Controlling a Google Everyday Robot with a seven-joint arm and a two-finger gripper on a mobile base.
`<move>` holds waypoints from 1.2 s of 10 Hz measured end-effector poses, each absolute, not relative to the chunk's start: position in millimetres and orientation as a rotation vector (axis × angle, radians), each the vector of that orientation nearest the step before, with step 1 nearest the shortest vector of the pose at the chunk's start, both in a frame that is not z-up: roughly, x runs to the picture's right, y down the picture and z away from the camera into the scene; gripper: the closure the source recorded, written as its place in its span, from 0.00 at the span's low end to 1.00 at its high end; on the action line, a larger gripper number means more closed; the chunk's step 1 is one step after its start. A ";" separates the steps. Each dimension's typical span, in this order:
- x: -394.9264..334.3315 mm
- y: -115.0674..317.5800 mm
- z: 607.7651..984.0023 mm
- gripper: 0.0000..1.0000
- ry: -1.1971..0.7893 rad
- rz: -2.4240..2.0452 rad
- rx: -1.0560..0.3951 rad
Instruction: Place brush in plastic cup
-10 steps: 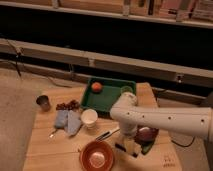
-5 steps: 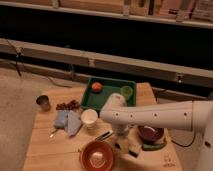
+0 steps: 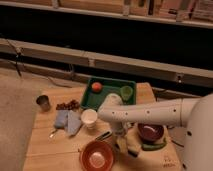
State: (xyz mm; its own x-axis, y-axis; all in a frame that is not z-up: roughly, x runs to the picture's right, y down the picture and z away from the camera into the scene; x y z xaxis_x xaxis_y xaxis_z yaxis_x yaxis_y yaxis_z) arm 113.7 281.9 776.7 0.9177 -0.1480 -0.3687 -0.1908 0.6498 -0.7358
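One wooden desk [image 3: 50, 150] is seen, with one white arm [image 3: 150, 114] reaching in from the right edge. One green tray [image 3: 107, 98] sits at the far edge, holding one orange ball [image 3: 97, 87] and one green cup [image 3: 126, 92]. One red bowl [image 3: 96, 155] is at the near edge, one dark bowl [image 3: 150, 132] near the right edge. One blue-grey cloth [image 3: 67, 121] lies left of centre. One white plastic cup [image 3: 89, 118] stands mid-desk, upright. One metal cup [image 3: 43, 103] is placed by the left edge. The gripper [image 3: 121, 141] is lowered near the near edge, between the bowls. The brush [image 3: 131, 146] is seen as a pale tan block just at the gripper, right of the red bowl; contact cannot be told, but the fingers are open.
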 end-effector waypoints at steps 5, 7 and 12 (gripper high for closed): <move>112.3 285.1 780.2 0.60 0.513 0.046 -0.885; 112.9 284.8 780.2 0.80 0.534 0.049 -0.877; 112.3 275.4 770.7 1.00 0.542 0.051 -0.838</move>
State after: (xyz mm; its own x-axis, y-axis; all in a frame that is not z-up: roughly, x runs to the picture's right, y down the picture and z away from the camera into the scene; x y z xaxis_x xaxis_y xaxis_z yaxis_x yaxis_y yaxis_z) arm 112.3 275.4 770.7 0.8638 -0.1663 -0.4756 -0.2515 0.6757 -0.6930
